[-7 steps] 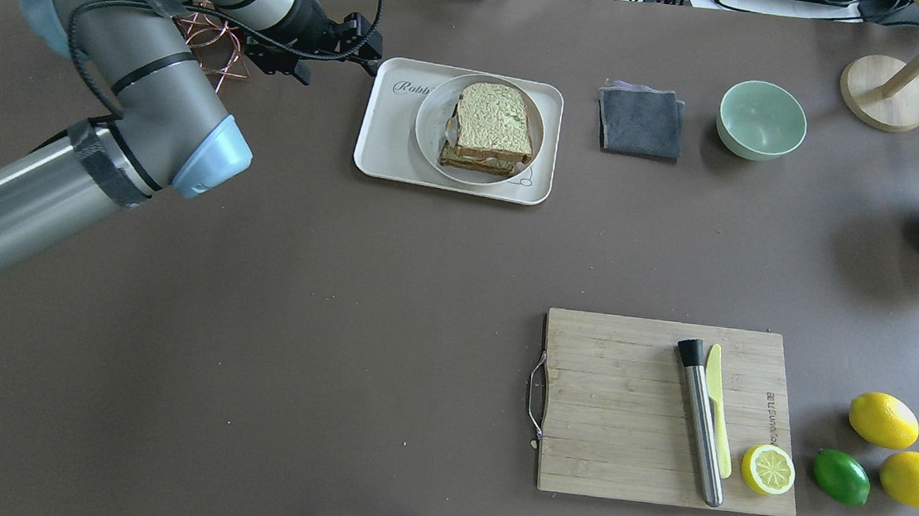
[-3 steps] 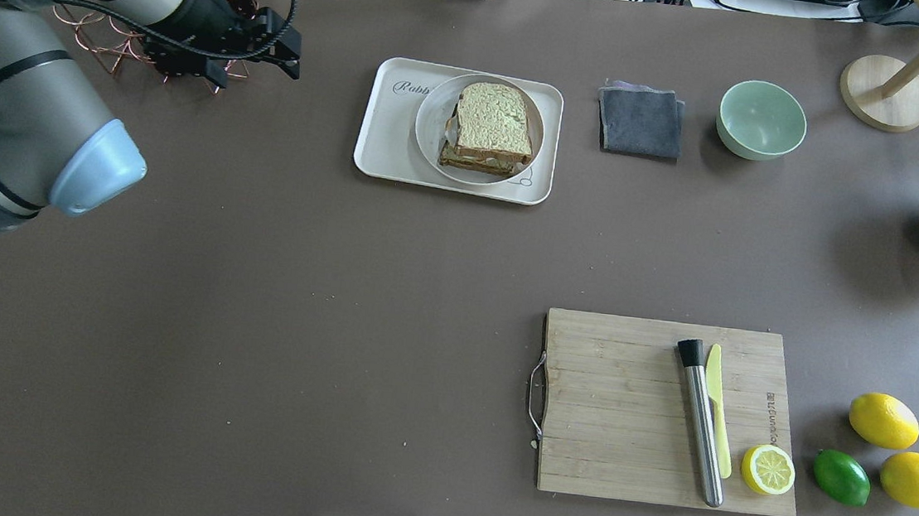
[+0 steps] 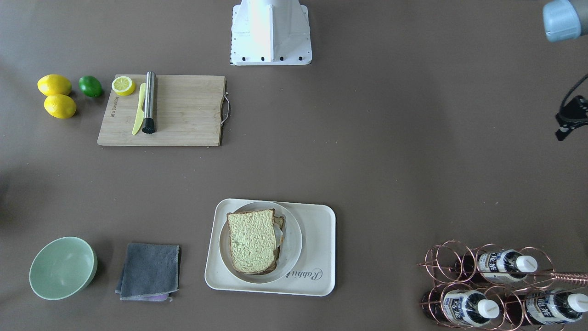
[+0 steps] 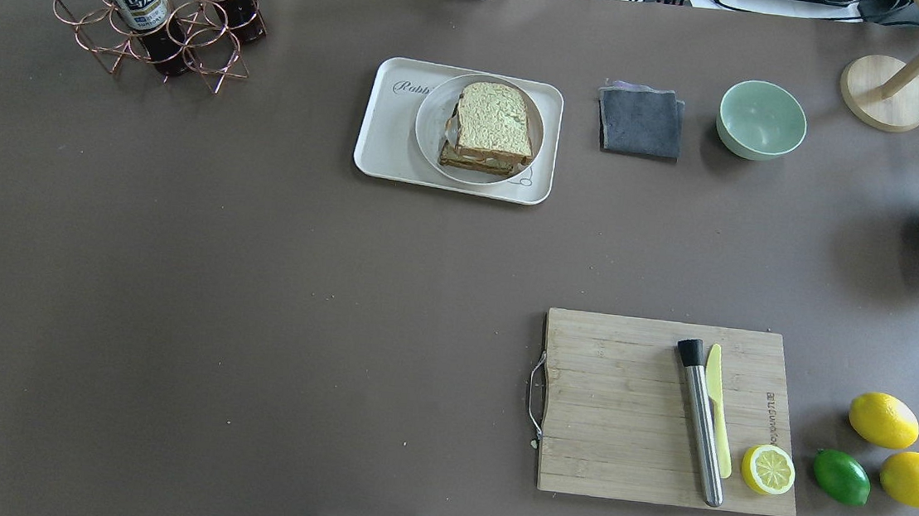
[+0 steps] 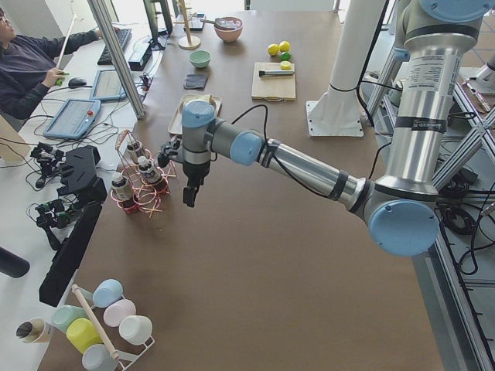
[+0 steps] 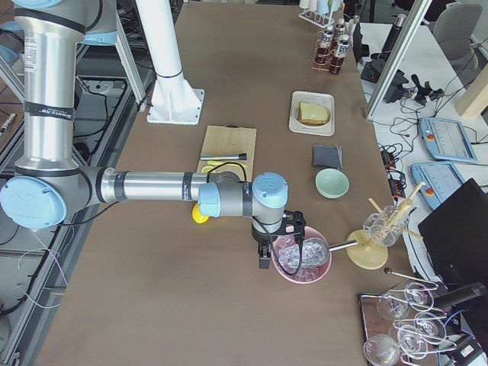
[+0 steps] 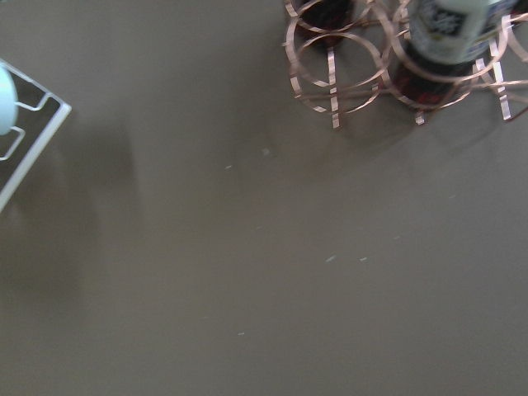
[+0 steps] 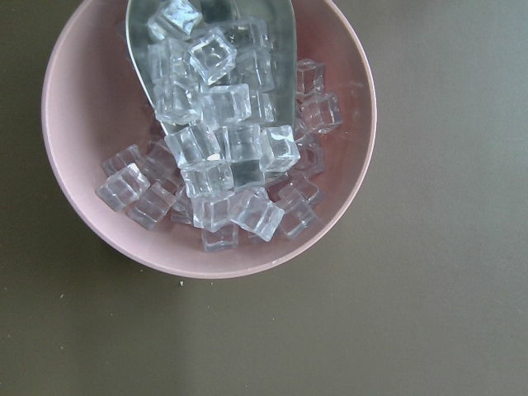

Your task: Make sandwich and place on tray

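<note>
The sandwich [image 4: 495, 121], two greenish-tan slices with white egg showing at the edge, lies on a round white plate [image 4: 431, 122] that sits on the cream tray [image 4: 387, 139] at the table's far middle. It also shows in the front view [image 3: 251, 241]. My left gripper [image 5: 189, 195] hangs over the table beside the bottle rack, far from the tray; only its edge [image 3: 564, 128] shows in the front view, and I cannot tell its state. My right gripper [image 6: 264, 255] is above the pink ice bowl; I cannot tell its state.
A copper rack with bottles [image 4: 156, 15] stands far left. A grey cloth [image 4: 640, 122] and green bowl [image 4: 761, 120] sit right of the tray. A cutting board [image 4: 621, 405] holds a muddler, knife and half lemon. The pink bowl [image 8: 82, 165] holds ice.
My left arm has drawn back to the left and out of the overhead view, uncovering the bottle rack. The sandwich, plate and tray have not moved.
</note>
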You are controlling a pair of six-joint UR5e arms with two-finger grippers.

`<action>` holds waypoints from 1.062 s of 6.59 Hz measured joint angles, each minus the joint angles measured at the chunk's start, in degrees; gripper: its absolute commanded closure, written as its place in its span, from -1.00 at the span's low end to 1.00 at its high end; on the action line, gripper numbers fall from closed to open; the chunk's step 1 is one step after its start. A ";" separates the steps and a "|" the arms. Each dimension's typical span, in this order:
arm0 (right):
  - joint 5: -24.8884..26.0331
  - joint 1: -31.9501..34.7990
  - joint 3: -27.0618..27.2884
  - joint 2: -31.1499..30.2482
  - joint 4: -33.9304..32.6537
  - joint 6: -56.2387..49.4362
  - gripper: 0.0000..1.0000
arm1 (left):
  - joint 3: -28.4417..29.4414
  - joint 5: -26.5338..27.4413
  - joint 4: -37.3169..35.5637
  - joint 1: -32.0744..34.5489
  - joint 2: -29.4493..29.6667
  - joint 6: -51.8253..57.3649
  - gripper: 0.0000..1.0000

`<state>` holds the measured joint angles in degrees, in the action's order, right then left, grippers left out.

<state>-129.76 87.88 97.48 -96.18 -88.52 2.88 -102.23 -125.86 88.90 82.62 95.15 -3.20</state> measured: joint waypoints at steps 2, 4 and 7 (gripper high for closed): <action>-0.29 0.16 -0.08 -0.05 -0.22 0.02 -1.00 | 10.23 -0.67 0.11 6.51 -2.07 15.53 -0.96; -0.41 0.18 -0.10 -0.12 -0.31 0.02 -1.00 | 15.82 -0.56 0.20 9.42 -3.10 18.27 -0.96; -0.60 0.19 0.10 -0.04 -0.34 0.08 -1.00 | 11.96 -2.27 -9.36 10.43 -3.07 17.95 -0.96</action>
<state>-130.35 88.07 97.58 -96.21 -88.86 2.96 -90.27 -128.13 79.54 93.05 92.08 14.75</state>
